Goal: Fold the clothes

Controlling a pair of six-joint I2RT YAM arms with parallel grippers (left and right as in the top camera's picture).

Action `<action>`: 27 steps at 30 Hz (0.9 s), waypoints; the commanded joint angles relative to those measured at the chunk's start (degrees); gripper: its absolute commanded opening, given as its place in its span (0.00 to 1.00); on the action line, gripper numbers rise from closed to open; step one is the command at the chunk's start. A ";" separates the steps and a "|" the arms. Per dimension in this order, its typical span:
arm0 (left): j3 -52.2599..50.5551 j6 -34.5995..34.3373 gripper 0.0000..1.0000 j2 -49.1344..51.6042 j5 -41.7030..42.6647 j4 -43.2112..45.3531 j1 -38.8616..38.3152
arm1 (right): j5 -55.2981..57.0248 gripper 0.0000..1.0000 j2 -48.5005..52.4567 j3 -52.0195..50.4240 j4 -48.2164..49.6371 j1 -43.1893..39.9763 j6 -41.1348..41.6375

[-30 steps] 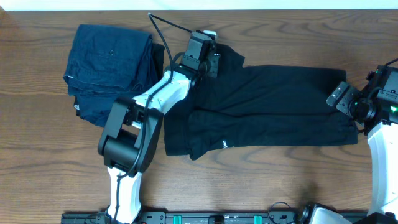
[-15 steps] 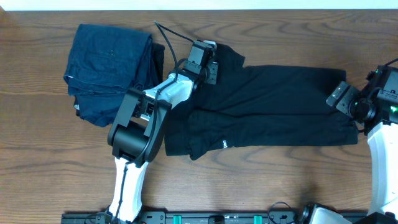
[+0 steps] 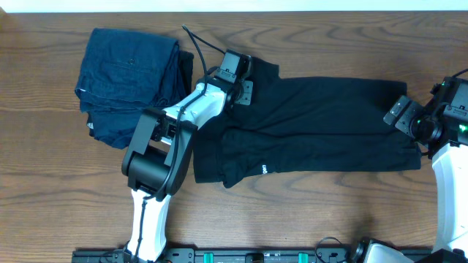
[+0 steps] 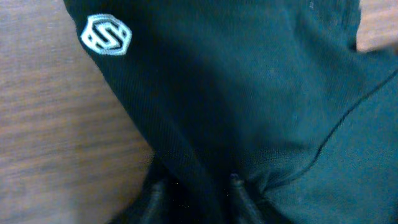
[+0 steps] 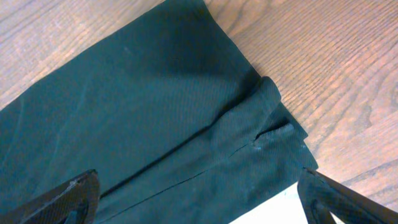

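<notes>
Left end effector [image 3: 239, 75] partly open, low over the black T-shirt [image 3: 322, 120]. On the wrist view a white hexagonal logo [image 4: 106, 35] sits ahead of its fingers [image 4: 239, 190]. Right end effector [image 3: 401, 115] spread wide over the shirt's opposite end, gripping nothing. Shirt lies stretched along the counter [image 3: 307, 212] between the two end effectors. Folded dark blue denim stack [image 3: 128, 77] just beside the left end effector, on its outer side.

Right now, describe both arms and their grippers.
Left arm: white links, black joints, a black cable looping off its wrist. Right arm: white link, black joints, a small green light. Left gripper and right gripper: dark, two-fingered.
</notes>
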 commanded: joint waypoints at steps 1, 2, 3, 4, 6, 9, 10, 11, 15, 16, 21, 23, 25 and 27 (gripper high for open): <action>-1.03 0.11 0.48 0.59 -1.16 -3.26 0.31 | 0.04 0.99 0.31 -0.15 -0.09 -0.17 -0.50; -1.03 0.11 0.49 0.13 -1.88 -3.34 0.31 | 0.04 0.99 0.31 -0.13 -0.09 -0.17 -0.50; -1.03 0.11 0.50 -0.66 -2.58 -3.32 0.31 | 0.04 0.99 0.31 -0.13 -0.09 -0.17 -0.50; -1.01 0.09 0.51 -1.55 -3.37 -3.23 0.35 | 0.04 0.99 0.31 -0.15 -0.11 -0.17 -0.50; -0.96 0.07 0.54 -3.80 -4.17 -2.64 0.48 | 0.04 0.99 0.31 -0.13 -0.09 -0.17 -0.50; -0.81 0.07 0.56 -6.97 -4.20 -0.90 0.96 | 0.04 0.99 0.31 -0.13 -0.09 -0.17 -0.50; -0.81 0.04 0.56 -7.91 -4.17 -0.04 1.20 | 0.04 0.99 0.31 -0.13 -0.09 -0.17 -0.50; -0.81 0.04 0.56 -8.50 -4.20 0.61 1.46 | 0.04 0.99 0.31 -0.15 -0.09 -0.17 -0.50; -0.81 0.04 0.56 -8.68 -4.17 2.69 2.60 | 0.04 0.99 0.31 -0.13 -0.11 -0.17 -0.50; -0.81 0.04 0.56 -8.46 -4.17 3.02 2.78 | 0.04 0.99 0.31 -0.13 -0.11 -0.17 -0.50; -0.81 0.04 0.55 -6.03 -4.15 5.75 3.04 | 0.04 0.99 0.31 -0.13 -0.09 -0.17 -0.50; -0.81 0.02 0.55 -4.55 -4.17 6.84 3.04 | 0.04 0.99 0.31 -0.13 -0.09 -0.17 -0.50; -0.81 0.02 0.55 -3.23 -4.17 7.98 3.04 | 0.04 0.99 0.31 -0.13 -0.09 -0.17 -0.50; -0.81 0.02 0.55 -1.79 -4.17 9.55 3.04 | 0.04 0.99 0.31 -0.13 -0.09 -0.17 -0.50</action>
